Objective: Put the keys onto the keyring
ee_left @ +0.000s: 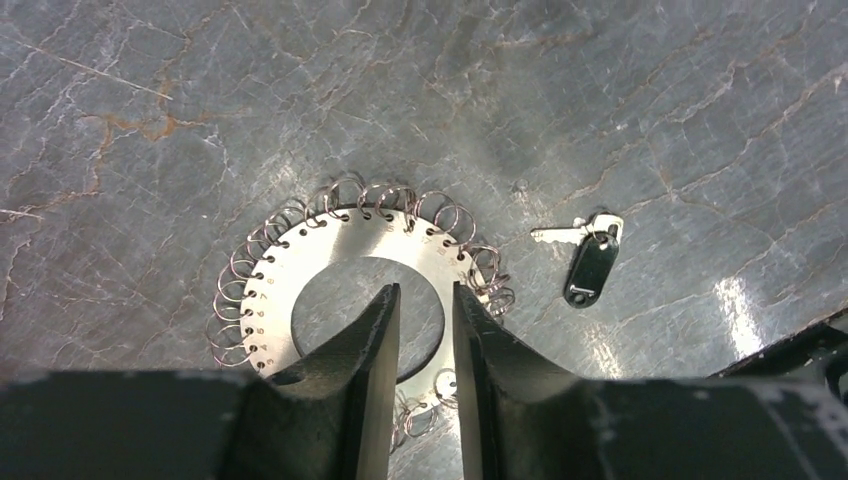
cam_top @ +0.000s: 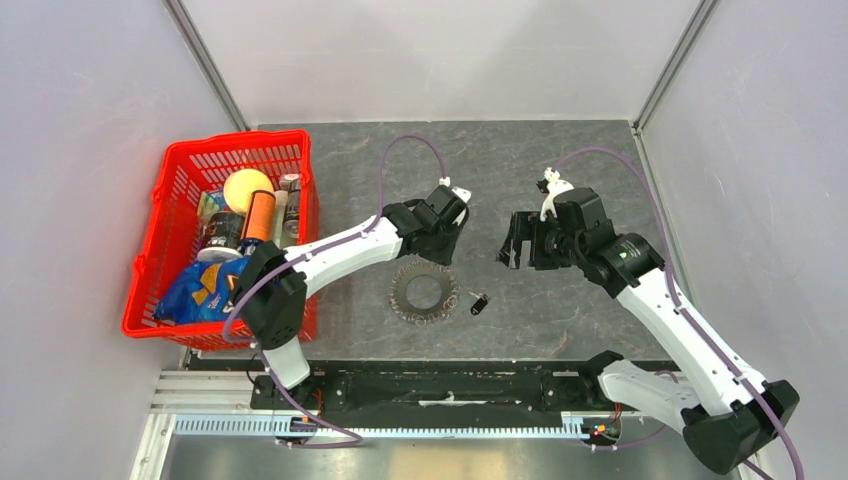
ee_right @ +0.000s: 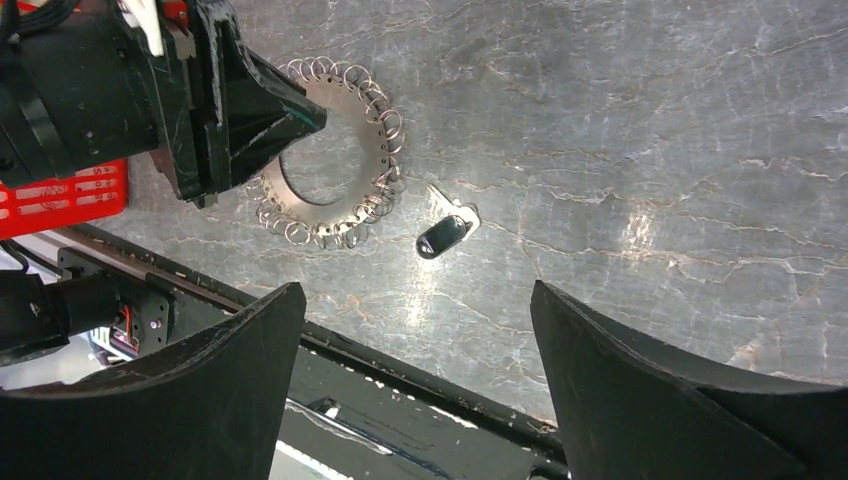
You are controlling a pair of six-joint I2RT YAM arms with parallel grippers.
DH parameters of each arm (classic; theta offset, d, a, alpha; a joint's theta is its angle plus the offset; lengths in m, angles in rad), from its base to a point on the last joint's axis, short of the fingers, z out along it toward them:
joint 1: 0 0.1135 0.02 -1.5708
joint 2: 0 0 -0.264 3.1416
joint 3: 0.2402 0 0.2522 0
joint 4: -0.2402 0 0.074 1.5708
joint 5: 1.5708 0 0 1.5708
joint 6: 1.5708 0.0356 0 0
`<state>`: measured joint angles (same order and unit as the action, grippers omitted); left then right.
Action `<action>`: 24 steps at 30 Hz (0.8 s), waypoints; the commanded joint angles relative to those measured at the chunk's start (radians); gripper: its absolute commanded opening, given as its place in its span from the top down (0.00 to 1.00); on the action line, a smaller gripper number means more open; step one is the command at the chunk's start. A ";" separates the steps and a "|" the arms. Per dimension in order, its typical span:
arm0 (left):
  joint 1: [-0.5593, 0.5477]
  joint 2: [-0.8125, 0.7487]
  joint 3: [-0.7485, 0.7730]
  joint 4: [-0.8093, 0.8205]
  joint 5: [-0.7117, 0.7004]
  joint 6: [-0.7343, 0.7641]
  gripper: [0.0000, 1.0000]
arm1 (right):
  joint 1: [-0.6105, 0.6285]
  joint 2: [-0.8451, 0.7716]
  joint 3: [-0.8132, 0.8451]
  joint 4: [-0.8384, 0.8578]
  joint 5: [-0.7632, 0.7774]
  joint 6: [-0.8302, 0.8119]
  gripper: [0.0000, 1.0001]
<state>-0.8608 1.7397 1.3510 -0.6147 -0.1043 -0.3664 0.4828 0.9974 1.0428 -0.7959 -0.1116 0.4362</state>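
left pincer (ee_left: 425,295) slightly spread, empty, over keyring (ee_left: 300,260) hole | right pincer (ee_right: 418,300) spread wide | key (ee_left: 590,265) flat on tabletop (ee_left: 650,100) just beside keyring | tip — clamp the rim squarely, lift key by its black head

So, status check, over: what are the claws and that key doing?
Left gripper over keyring, jaws narrowly apart. Right gripper wide open, empty. Key loose on table beside keyring. Path between them clear.

White shells and black joints on the left arm (cam_top: 335,255) and right arm (cam_top: 680,320). Thin purple cable (cam_top: 384,175) arching off each. Matte black wedge fingers (ee_left: 370,350) on left hand (ee_left: 425,295) and right hand (ee_right: 417,300).
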 commanded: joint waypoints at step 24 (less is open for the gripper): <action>0.106 -0.428 -0.405 0.167 -0.075 -0.254 0.81 | 0.261 0.156 -0.079 0.134 -0.029 0.143 0.33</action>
<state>-0.7574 1.3659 0.9874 -0.5018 -0.1814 -0.5537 0.6785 1.1530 0.9913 -0.7101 -0.1387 0.5430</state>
